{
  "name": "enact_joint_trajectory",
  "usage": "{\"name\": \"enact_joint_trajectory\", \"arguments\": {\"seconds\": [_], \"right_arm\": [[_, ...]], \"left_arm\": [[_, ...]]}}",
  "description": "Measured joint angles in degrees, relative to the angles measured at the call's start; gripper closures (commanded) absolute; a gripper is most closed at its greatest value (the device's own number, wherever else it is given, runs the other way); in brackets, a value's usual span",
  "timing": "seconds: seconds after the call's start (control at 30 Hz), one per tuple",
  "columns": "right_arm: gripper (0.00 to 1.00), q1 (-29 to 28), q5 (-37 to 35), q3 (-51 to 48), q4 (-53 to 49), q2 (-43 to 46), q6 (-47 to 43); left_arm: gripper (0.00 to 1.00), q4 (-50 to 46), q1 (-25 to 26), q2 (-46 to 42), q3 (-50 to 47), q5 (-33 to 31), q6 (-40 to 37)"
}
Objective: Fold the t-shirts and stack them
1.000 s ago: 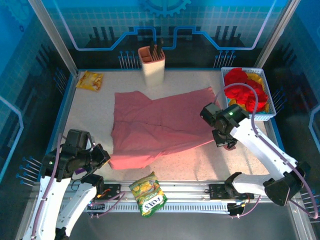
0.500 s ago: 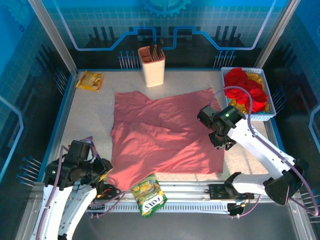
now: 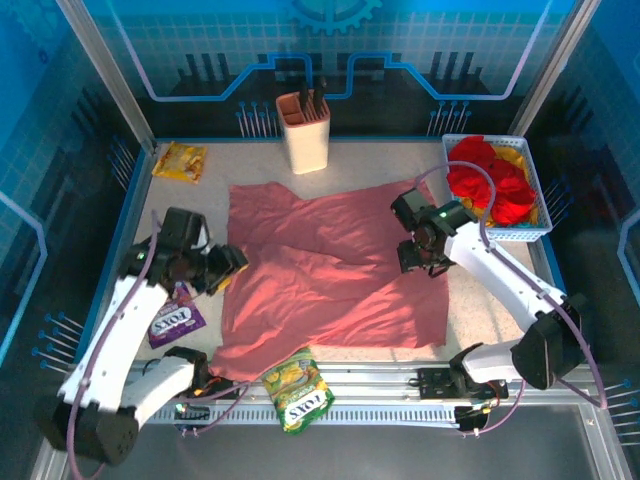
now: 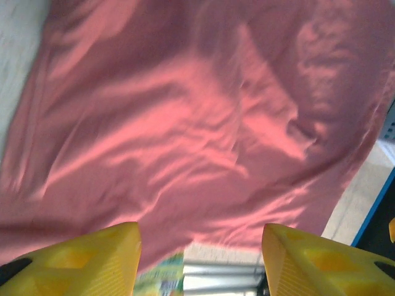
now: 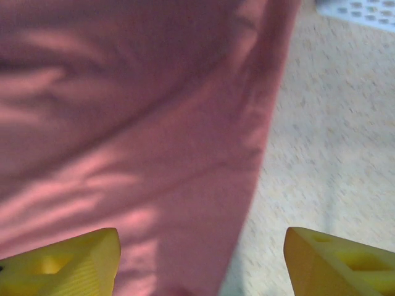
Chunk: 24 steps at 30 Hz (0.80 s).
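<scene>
top view: the salmon-pink t-shirt (image 3: 330,275) lies spread but creased across the middle of the bench (image 3: 200,190). a raised fold runs across it, and its near hem touches the yellow-green snack packet (image 3: 296,388). the red and yellow t-shirts (image 3: 490,180) sit heaped in the white basket (image 3: 520,236) at the far right. my left claw (image 3: 228,268) is at the pink shirt's left edge and my right claw (image 3: 418,262) at its right edge. wrist views: each claw stands wide apart with nothing between its yellow fingers (image 4: 92,259), and cloth lies below. i cannot tell their height above the cloth.

i judge the step in hand to be moving both open claws to the shirt's far edge for a first fold. hazards, as i read them:
- (a) the cloth is thin and flat, so a shallow pinch could slip off it.
- (b) at the creased ridge a claw could catch two layers and lock the wrinkle into the fold.
- (c) moving the near hem could drag the snack packet, or the purple packet (image 3: 176,322) beside the left arm.
- (d) uneven lift between the arms would skew the fold.
</scene>
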<state>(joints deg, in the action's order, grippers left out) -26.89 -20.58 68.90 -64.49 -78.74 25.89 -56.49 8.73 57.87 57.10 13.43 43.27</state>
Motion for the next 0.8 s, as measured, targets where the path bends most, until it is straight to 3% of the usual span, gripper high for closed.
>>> {"name": "enact_joint_trajectory", "arguments": {"seconds": [0.17, 0.37, 0.57, 0.8], "right_arm": [[0.32, 5.86, 6.4, 1.68, 8.85, -8.72, 0.17], [0.3, 7.91, 10.62, 10.47, 14.01, -22.8, 0.2], [0.26, 11.13, 15.67, 15.78, 16.98, -30.97, 1.14], [0.26, 12.09, 18.32, 21.4, 17.64, -40.85, 1.49]], "left_arm": [[0.48, 9.05, 0.0, 17.27, 6.19, -3.74, -4.46], [0.48, 15.28, 0.0, 37.94, 18.12, -6.34, -7.98], [0.5, 14.27, -0.04, 53.86, 31.21, -6.43, -11.06], [0.51, 9.66, -1.31, 64.96, 38.05, -7.04, -13.79]]}}
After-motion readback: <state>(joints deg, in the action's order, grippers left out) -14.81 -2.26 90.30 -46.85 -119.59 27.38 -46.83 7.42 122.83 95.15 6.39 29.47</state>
